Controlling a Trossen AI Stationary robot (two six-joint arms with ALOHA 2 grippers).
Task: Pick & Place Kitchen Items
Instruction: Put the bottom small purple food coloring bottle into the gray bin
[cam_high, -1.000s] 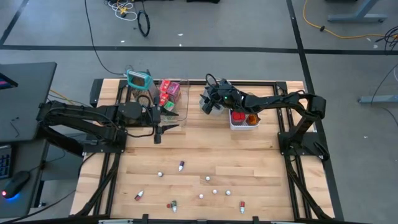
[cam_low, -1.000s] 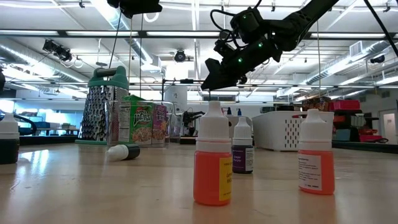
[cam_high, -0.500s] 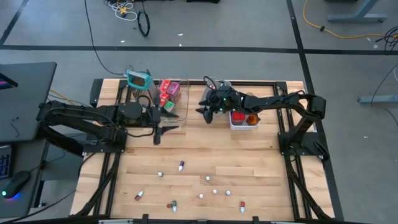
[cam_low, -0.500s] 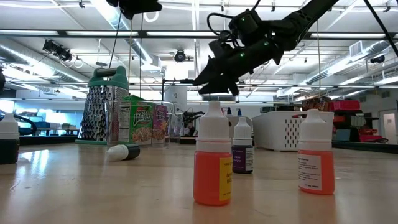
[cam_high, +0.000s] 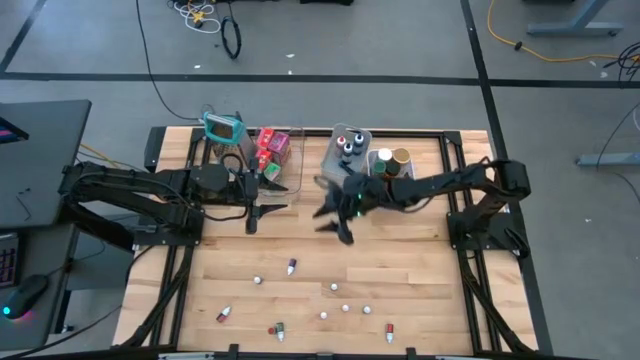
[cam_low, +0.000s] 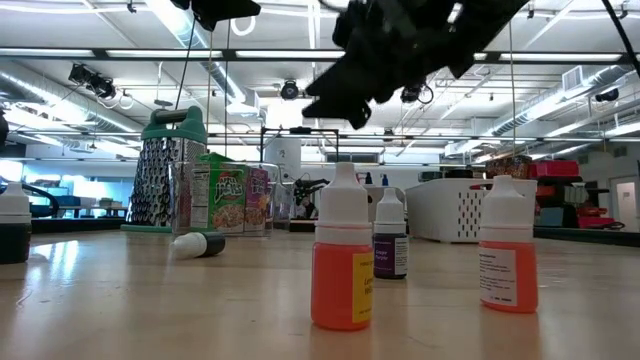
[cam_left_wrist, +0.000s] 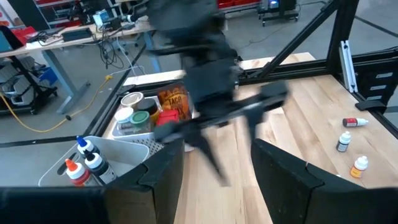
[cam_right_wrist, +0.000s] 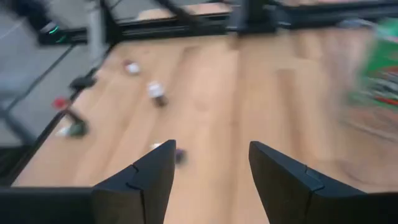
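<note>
Pale wood lies bare under your right gripper (cam_high: 336, 222), fingers apart and empty, heading for the little bottles (cam_high: 292, 266) scattered along the table's near side, so next line up over one, while your left gripper (cam_high: 257, 212) waits, fingers apart.

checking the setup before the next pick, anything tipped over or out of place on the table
One white-capped little bottle lies on its side near the grater, while the orange bottle and its neighbours stand upright. More small bottles sit scattered loose across the near half of the table. Nothing looks spilled.
</note>
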